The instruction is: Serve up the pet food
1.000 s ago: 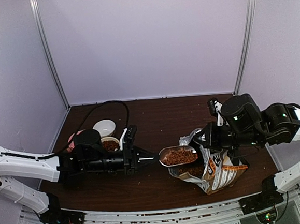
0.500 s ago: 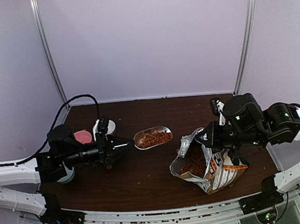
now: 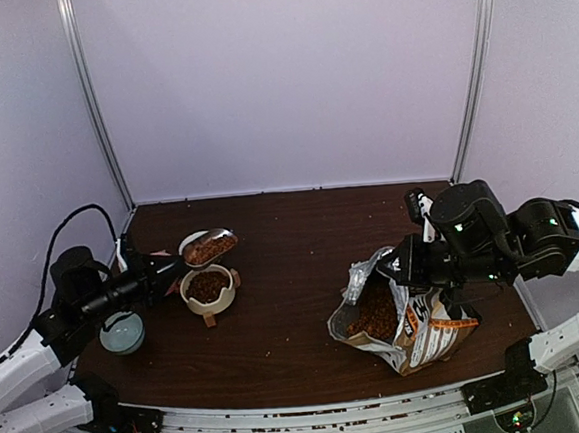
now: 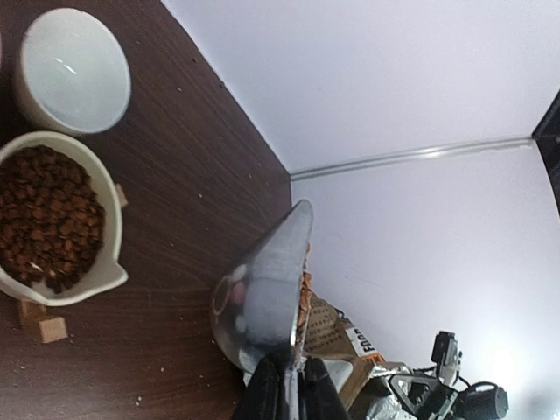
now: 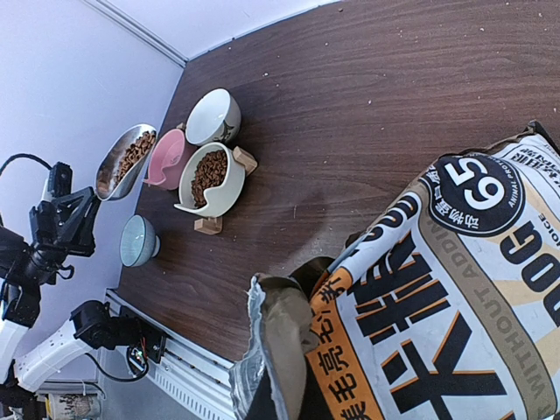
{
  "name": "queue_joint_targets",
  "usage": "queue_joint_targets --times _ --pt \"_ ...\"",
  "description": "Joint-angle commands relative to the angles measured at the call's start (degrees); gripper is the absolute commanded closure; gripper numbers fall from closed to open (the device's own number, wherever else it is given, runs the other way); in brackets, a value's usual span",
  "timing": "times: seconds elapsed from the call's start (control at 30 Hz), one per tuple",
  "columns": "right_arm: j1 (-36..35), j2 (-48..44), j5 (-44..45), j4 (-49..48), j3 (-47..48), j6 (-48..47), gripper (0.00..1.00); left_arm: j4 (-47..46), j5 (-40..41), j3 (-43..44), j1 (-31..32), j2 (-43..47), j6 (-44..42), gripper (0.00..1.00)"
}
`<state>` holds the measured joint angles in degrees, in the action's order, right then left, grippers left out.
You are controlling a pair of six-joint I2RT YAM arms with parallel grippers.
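My left gripper (image 3: 174, 273) (image 4: 284, 383) is shut on the handle of the silver scoop (image 3: 221, 236) (image 4: 262, 289) at the table's left. The scoop is heaped with reddish-brown pet food (image 3: 208, 250) and hangs above the cluster of bowls, tilted onto its side in the left wrist view. A cream bowl (image 3: 207, 286) (image 4: 52, 219) just in front of it holds more kibble. A white bowl (image 4: 73, 70) (image 5: 213, 115) behind it is empty. My right gripper (image 3: 399, 263) (image 5: 293, 385) is shut on the torn rim of the open food bag (image 3: 424, 326) (image 5: 455, 289), which shows kibble (image 3: 376, 315) inside.
A pink bowl (image 5: 166, 157) and a blue-grey bowl (image 3: 121, 333) (image 5: 138, 241) stand left of the cream bowl. A small wooden block (image 3: 209, 320) (image 5: 208, 226) lies by the cream bowl. Crumbs dot the dark wooden table (image 3: 297, 306). Purple walls close in at the back and sides.
The left arm swung the full scoop from the bag's mouth leftward across the table to above the bowls. The right arm and bag stayed put.
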<state>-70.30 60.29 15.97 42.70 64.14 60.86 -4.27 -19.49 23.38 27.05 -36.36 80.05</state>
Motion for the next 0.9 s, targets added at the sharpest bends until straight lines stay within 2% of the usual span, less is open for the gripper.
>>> queue_joint_targets --times 0.0,0.17,0.43,0.63,0.87 --pt "0.66 -0.98 4.12 1.05 0.89 -0.24 1.00 1.94 -6.12 -3.13 -9.81 4.31 -1.37 1.00" --pt "0.68 -0.86 4.02 1.07 0.99 -0.30 1.00 3.78 -10.86 -5.67 -21.84 6.13 -3.35 1.00" --pt "0.68 -0.93 4.13 1.46 1.32 -0.66 1.00 4.35 -15.49 -6.09 -35.35 4.37 -7.16 1.00" --pt "0.75 -1.14 4.17 1.27 1.21 -0.60 1.00 8.21 -15.19 -3.95 -41.32 1.71 -12.96 1.00" --pt "0.72 -1.30 4.16 1.06 0.95 -0.50 1.00 13.16 -13.30 -1.02 -43.23 -0.47 -19.20 1.00"
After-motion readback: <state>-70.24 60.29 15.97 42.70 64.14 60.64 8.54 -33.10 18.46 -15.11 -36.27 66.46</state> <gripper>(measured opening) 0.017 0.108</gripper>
